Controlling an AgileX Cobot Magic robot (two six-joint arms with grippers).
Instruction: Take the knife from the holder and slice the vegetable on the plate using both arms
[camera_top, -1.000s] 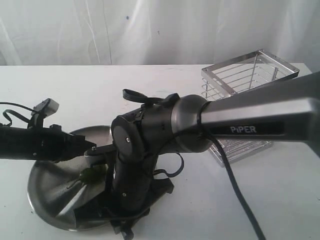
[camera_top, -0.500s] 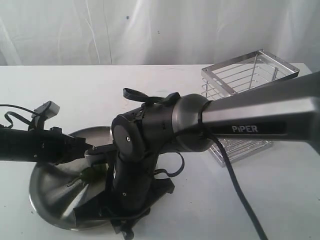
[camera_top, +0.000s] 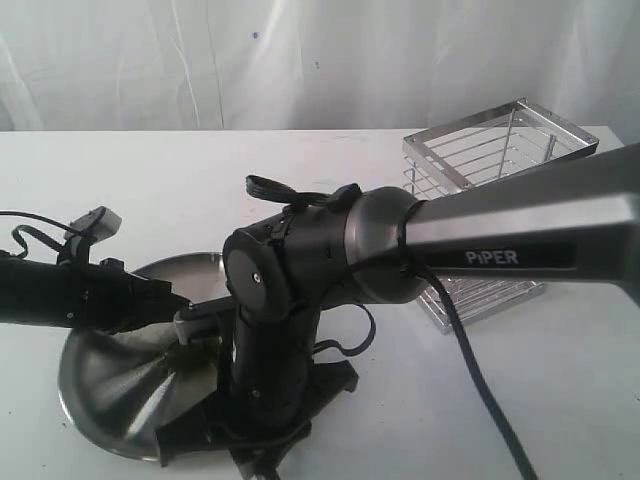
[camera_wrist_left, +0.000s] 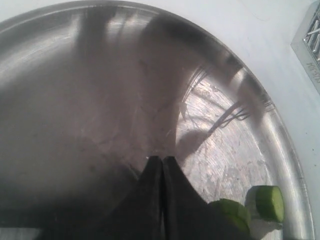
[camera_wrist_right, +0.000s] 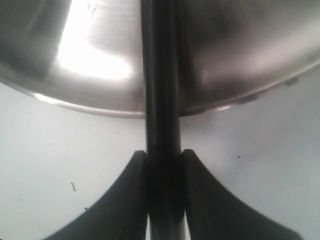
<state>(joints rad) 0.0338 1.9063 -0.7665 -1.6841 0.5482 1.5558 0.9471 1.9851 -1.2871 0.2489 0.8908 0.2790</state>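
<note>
The knife (camera_wrist_right: 161, 75), slim and dark, crosses the plate (camera_wrist_right: 95, 55) rim, clamped between the right fingers (camera_wrist_right: 125, 200). Round green vegetable slices (camera_wrist_left: 270, 202) lie on the plate beside the left fingers (camera_wrist_left: 150, 200), which are pressed together. The right arm (camera_top: 500, 240) covers them in the exterior view; the wire holder (camera_top: 500, 150) stands behind.

One marking is legible: "PiPER", in white letters on a dark band (camera_top: 490, 257) running along the side of the grey right arm (camera_top: 540, 210), seen in the exterior view.
</note>
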